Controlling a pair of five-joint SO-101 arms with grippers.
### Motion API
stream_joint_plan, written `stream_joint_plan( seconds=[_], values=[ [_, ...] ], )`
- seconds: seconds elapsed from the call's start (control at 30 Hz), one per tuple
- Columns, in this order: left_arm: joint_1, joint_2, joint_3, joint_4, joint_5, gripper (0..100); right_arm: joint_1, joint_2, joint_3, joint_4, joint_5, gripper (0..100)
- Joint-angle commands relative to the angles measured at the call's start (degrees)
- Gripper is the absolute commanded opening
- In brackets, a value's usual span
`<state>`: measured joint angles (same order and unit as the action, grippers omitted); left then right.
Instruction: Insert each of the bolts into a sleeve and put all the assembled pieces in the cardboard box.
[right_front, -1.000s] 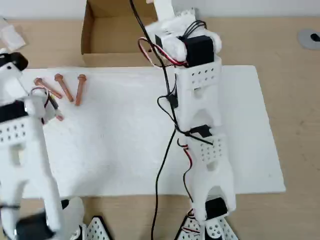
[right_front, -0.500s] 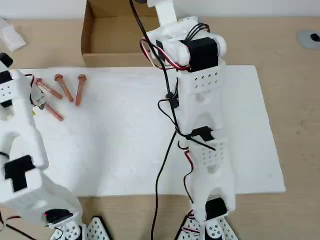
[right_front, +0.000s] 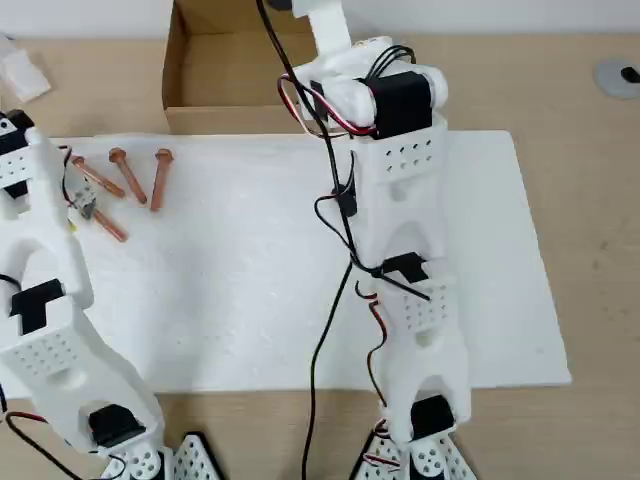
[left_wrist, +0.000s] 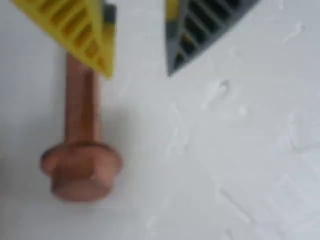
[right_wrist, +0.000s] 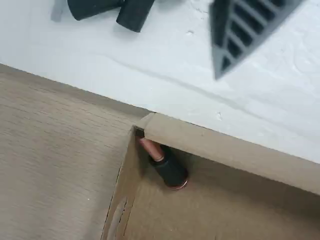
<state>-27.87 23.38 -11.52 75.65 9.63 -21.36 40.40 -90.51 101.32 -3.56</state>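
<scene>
L jaws, spread, hang at a bolt (left_wrist: 82, 150) on the foam pad (right_front: 250, 250), one tip over its shank, likely for pickup. R jaws, state can't tell, are above the cardboard box (right_wrist: 225, 145), where 1 assembled piece (right_wrist: 167, 167) lies in a corner; spare sleeves (right_wrist: 107, 10) just outside.

You had copper-toned, dull metal bolts (right_front: 130, 177) on a white, grainy foam sheet (right_front: 250, 280). Your cardboard box (right_front: 220, 120) looked matt brown; sleeves (right_wrist: 134, 14) smooth, dull black.
</scene>
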Motion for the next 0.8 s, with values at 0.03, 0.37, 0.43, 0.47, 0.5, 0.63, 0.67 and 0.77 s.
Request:
stream_joint_plan(
  seconds=[0.03,0.37,0.43,0.47,0.5,0.63,0.67,0.77],
  values=[
    [-0.88,-2.15,-5.54,2.55,1.76,8,-1.01,-3.82,0.13,1.14,-0.26,41.6],
    [-0.26,-2.95,-7.56,3.25,2.90,16,-1.01,-3.82,3.82,0.88,-0.35,41.8],
    [-0.26,-2.95,-7.65,2.73,2.90,16,-1.01,-3.82,3.82,0.88,-0.35,41.8],
    [-0.26,-2.95,-7.74,2.64,2.99,16,-1.01,-3.82,3.82,0.88,-0.35,41.8],
    [-0.26,-2.95,-7.65,2.55,2.99,16,-1.01,-3.82,3.82,0.88,-0.35,41.8],
    [-0.44,-2.15,-5.89,-0.09,4.22,16,-1.01,-3.82,3.82,0.88,-0.35,41.8],
    [-0.44,-1.63,-5.54,-0.35,4.22,16,-1.01,-3.82,3.82,0.88,-0.35,41.8],
    [-0.35,0.84,-5.54,-0.62,4.66,16,-1.01,-3.91,3.74,0.97,-0.35,41.8]
  ],
)
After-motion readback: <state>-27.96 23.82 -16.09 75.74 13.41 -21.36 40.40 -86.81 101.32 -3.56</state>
